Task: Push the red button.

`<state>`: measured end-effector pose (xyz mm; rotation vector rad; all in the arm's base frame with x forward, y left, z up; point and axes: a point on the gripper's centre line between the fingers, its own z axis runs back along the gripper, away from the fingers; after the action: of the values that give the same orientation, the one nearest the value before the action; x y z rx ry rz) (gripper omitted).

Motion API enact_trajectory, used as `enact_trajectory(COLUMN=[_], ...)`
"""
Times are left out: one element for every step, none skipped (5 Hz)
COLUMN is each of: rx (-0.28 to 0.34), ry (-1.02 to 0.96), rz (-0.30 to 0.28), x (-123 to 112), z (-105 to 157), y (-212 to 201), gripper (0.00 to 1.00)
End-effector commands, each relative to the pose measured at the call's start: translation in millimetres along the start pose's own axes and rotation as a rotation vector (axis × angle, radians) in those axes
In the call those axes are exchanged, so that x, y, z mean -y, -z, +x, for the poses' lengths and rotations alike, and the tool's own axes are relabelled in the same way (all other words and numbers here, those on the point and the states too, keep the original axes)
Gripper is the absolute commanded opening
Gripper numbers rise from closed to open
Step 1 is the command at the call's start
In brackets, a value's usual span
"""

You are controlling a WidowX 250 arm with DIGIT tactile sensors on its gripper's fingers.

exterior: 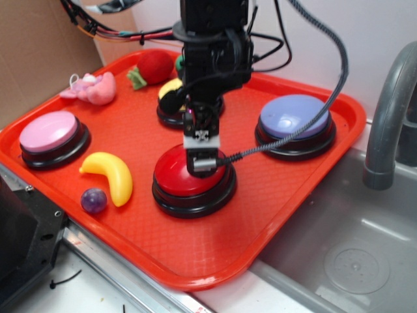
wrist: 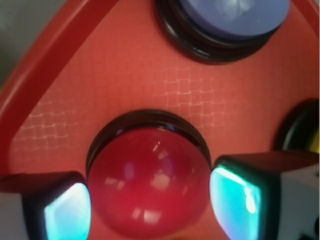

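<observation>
Wrist view: our tool (wrist: 150, 200) open, fingers (wrist: 67, 212) straddling glossy red dome-shaped button (wrist: 149, 185) on black base, mid-front of orange plastic tray (exterior: 215, 261); we judge press step in hand; next we need straight downward push onto dome

The exterior view looks from in front of and above the orange tray (exterior: 296, 215), angled downward and toward the wall behind; it stands far enough back to take in nearly the whole tray, the sink (exterior: 352, 254) and faucet (exterior: 388, 124) at the right, and the arm coming down from the top edge. The wrist view sits on the arm itself, facing almost straight down, very close to the tray (wrist: 125, 80); two fingers (wrist: 65, 210) frame its lower corners. Both views share the red button (exterior: 192, 179) (wrist: 150, 182), the purple button (exterior: 294, 119) (wrist: 235, 17) and the tray floor between them.
</observation>
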<state>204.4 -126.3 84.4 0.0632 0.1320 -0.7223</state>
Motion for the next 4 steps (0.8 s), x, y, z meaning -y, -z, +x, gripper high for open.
enact_trajectory(rx=[0.048,0.094,0.130,0.130], ry=[-0.077,-0.095,-0.111,-0.125], rz=[0.039,0.040,0.036,0.053], x=[3,2,1,0], z=[-6,-14,-20,-22], y=[-45,-55,-60,-66], gripper=[1.00,1.00,1.00,1.00])
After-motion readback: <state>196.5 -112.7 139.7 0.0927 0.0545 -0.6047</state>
